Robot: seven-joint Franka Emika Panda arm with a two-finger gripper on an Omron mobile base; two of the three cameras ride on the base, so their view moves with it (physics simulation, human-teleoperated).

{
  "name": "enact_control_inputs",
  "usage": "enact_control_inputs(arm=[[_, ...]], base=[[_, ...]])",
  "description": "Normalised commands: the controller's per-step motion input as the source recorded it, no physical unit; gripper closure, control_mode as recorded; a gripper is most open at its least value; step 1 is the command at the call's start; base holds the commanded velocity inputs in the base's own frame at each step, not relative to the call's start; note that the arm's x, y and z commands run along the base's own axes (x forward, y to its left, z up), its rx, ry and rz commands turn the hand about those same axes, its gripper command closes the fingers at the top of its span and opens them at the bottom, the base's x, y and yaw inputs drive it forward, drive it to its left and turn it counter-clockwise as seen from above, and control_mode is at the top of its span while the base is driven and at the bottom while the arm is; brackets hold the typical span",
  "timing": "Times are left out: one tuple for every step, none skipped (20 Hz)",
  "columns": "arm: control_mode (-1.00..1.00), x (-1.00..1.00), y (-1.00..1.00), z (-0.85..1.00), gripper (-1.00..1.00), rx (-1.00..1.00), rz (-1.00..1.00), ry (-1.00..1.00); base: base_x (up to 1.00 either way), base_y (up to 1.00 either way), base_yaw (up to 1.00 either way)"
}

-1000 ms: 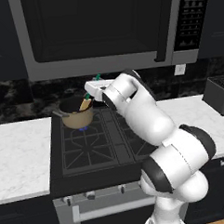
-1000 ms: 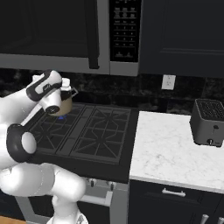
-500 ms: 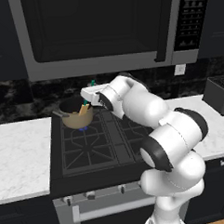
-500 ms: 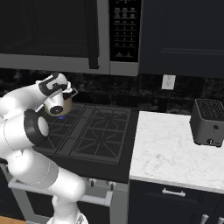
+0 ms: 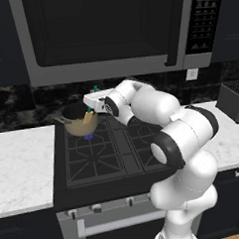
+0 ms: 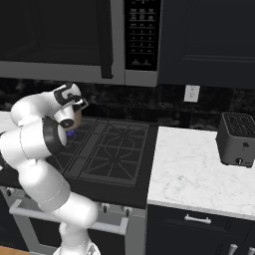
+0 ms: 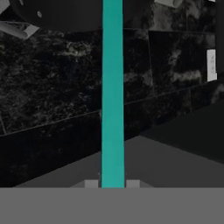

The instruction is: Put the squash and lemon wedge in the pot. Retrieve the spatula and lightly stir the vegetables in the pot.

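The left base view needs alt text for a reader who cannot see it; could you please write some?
A white robot arm reaches over a black stove and holds a teal-handled spatula in its gripper, blade down in a tan pot on the back left burner. A microwave hangs above, with white marble counter on either side.

The stove (image 5: 108,157) is taken as the landmark. The pot (image 5: 80,120) is set on its back left burner, and the spatula (image 5: 90,112) is leaned in the pot, held from the right by the gripper (image 5: 92,100). The microwave (image 5: 107,32) is hung above the stove, and the backsplash (image 5: 21,104) is run behind it. Counters (image 6: 199,167) are placed on both sides of the stove. The toaster (image 6: 237,139) is stood on the right counter, well apart from the stove, and the wall outlet (image 6: 191,93) is fixed behind that counter.
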Motion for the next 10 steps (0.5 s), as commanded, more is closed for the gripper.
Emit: enact_control_inputs(arm=[[-1.0,-0.12,0.0,0.0,1.0,0.31,-0.02,0.04],[-1.0,-0.2,-0.03,0.0,1.0,0.33,-0.01,0.05],[-1.0,-0.29,-0.06,0.0,1.0,0.34,0.0,0.03],[-1.0,-0.37,-0.09,0.0,1.0,0.35,0.0,0.0],[-1.0,-0.46,-0.11,-0.04,1.0,0.33,0.0,0.0],[-1.0,-0.51,-0.13,-0.09,1.0,0.31,0.0,0.0],[-1.0,-0.64,-0.16,-0.09,1.0,0.31,-0.01,0.0],[-1.0,-0.64,-0.18,-0.14,1.0,0.31,-0.01,0.0],[-1.0,-0.58,-0.09,-0.11,1.0,0.31,-0.01,0.0],[-1.0,-0.48,-0.07,0.0,1.0,0.3,-0.01,-0.02]], base=[[0.0,0.0,0.0],[0.0,0.0,0.0],[0.0,0.0,0.0],[0.0,0.0,0.0],[0.0,0.0,0.0],[0.0,0.0,0.0],[0.0,0.0,0.0],[0.0,0.0,0.0],[0.0,0.0,0.0],[0.0,0.0,0.0]])
